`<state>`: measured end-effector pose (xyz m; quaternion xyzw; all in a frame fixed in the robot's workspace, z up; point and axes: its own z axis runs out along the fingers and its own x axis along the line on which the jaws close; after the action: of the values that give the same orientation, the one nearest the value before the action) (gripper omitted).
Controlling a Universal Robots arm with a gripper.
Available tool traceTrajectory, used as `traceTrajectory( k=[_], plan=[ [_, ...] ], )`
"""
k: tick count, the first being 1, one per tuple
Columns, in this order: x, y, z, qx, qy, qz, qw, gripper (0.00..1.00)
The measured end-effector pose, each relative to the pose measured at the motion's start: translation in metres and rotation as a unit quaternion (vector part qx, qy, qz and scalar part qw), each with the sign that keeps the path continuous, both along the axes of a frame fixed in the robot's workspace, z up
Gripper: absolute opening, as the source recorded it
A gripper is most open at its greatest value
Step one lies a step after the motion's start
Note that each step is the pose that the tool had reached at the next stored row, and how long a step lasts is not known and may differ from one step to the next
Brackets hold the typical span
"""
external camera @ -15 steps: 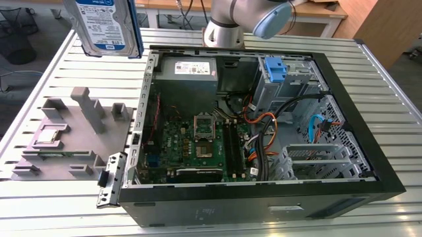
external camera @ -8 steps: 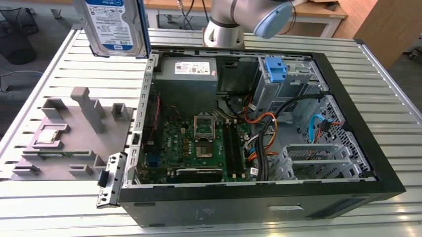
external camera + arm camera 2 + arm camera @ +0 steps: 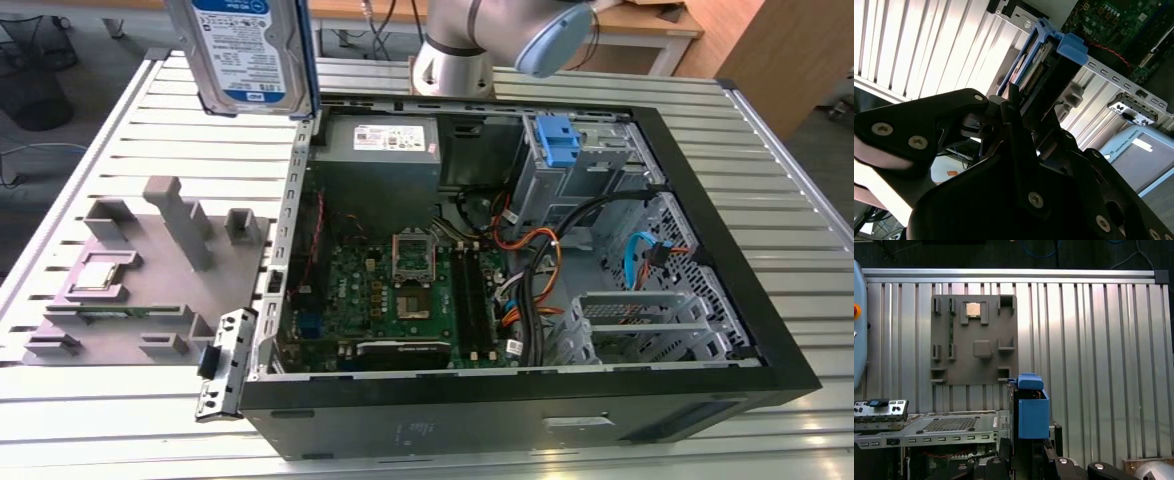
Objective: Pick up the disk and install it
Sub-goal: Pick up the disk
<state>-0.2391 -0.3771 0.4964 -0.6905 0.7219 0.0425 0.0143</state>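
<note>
Your tool (image 3: 1021, 97) is clamped on the disk (image 3: 247, 50), holding it upright and clear of the counter (image 3: 120, 130), at eleven o'clock of the open computer case (image 3: 467, 425) in the exterior view. It likely hangs on edge so its blue rails (image 3: 1031, 412) stay free for sliding into a bay.

The disk (image 3: 254, 50) is a silver drive with a white, blue-banded label and blue plastic side rails (image 3: 1031, 412). It hangs upright, clear above the counter (image 3: 801, 200).
</note>
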Motion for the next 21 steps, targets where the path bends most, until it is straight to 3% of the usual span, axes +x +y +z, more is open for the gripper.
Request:
traceTrajectory(
  k=[21],
  plan=[
    [0.0209, 0.0, -0.0001, 0.0, 0.0, 0.0, 1.0, 0.35]
  ],
)
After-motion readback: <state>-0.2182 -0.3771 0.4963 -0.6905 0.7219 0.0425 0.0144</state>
